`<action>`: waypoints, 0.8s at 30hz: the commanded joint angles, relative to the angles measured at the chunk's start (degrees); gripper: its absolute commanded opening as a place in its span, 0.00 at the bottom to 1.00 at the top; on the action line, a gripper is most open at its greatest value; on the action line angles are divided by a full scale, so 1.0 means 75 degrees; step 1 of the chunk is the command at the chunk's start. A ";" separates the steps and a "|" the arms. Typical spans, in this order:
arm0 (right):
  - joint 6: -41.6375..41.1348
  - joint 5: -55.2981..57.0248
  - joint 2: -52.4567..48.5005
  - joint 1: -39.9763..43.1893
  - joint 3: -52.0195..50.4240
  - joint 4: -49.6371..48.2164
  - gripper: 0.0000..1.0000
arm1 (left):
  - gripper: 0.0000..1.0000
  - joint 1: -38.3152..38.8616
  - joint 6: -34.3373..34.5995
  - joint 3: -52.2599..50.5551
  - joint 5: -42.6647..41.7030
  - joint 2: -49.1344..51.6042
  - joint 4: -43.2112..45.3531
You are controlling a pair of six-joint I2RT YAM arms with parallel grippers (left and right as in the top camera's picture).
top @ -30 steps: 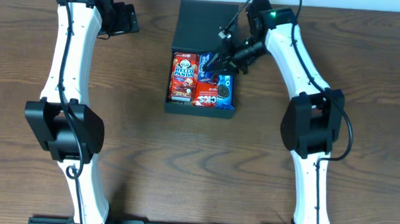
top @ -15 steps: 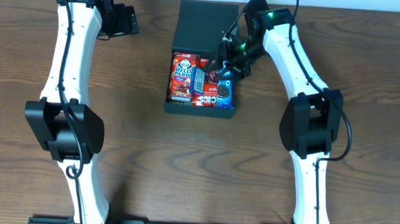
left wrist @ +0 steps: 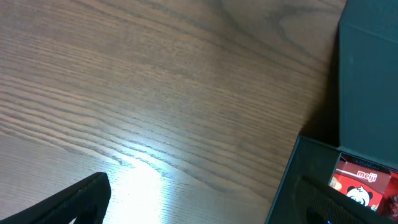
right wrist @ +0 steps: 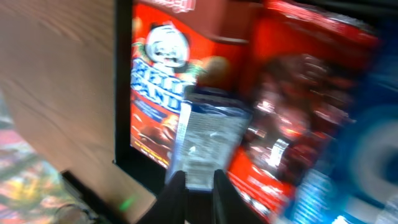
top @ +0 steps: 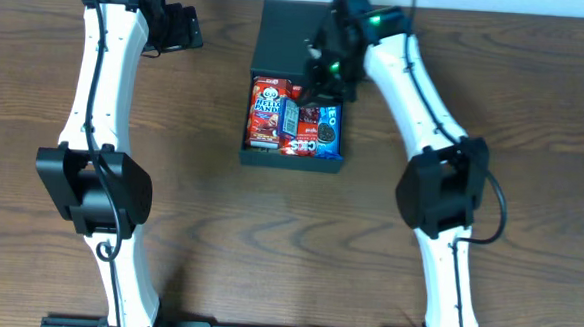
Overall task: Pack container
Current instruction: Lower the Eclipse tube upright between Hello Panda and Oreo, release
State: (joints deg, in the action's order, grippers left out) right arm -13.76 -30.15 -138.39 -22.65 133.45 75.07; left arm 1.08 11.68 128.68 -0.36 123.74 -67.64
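Note:
The dark container [top: 290, 160] sits at mid-table with its flap lid [top: 294, 38] lying open behind it. Inside are a red Hello Panda box [top: 267, 110], a blue-white packet [top: 290, 114], a red packet [top: 303, 136] and a blue Oreo packet [top: 328, 128]. My right gripper [top: 319, 83] hovers over the container's back edge. In the right wrist view this gripper [right wrist: 197, 175] is shut, holding nothing, with the blue-white packet [right wrist: 208, 134] lying just beyond its tips. My left gripper [top: 184, 28] is open, off to the container's left; its wrist view shows the container wall [left wrist: 298, 180].
Bare brown wood table [top: 198, 229] surrounds the container. Both white arms reach in from the near edge, the left arm [top: 100, 93] along the left side, the right arm [top: 420, 100] crossing toward the container from the right.
My right gripper let the blue-white packet go into the container beside the Hello Panda box, shut again and shifted left toward the lid. The left arm has not moved.

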 commanded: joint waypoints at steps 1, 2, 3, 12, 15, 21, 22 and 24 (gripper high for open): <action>0.0221 0.0592 0.0259 -0.0396 0.0146 -0.0082 0.09 | 0.95 -0.0117 -0.0134 -0.0044 0.0122 -0.0038 -0.0029; 0.0221 0.0667 0.0259 -0.0481 0.0143 -0.0119 0.08 | 0.95 -0.0128 -0.0134 -0.0044 0.0122 -0.0038 -0.0038; 0.0219 0.0743 0.0259 -0.0560 0.0143 -0.0160 0.07 | 0.95 -0.0143 -0.0134 -0.0044 0.0122 -0.0038 -0.0064; 0.0187 0.1396 -0.0047 -0.0790 0.0134 -0.0262 0.07 | 0.95 -0.0154 -0.0137 -0.0044 0.0122 -0.0038 -0.0122; 0.0184 0.1393 -0.0195 -0.0790 0.0134 -0.0239 0.06 | 0.95 -0.0154 -0.0137 -0.0044 0.0122 -0.0038 -0.0134; 0.0187 0.1434 -0.0230 -0.0790 0.0131 -0.0312 0.06 | 0.95 -0.0154 -0.0134 -0.0044 0.0119 -0.0038 -0.0143; 0.0192 0.1437 -0.0248 -0.0790 0.0134 -0.0335 0.06 | 0.95 -0.0154 -0.0137 -0.0044 0.0105 -0.0038 -0.0143; 0.0219 0.1454 -0.0306 -0.0790 0.0131 -0.0353 0.04 | 0.95 -0.0154 -0.0134 -0.0044 0.0102 -0.0038 -0.0143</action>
State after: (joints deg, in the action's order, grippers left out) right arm -12.93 -20.25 -139.28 -28.40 133.45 72.62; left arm 0.10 11.68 128.68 0.01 123.74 -68.53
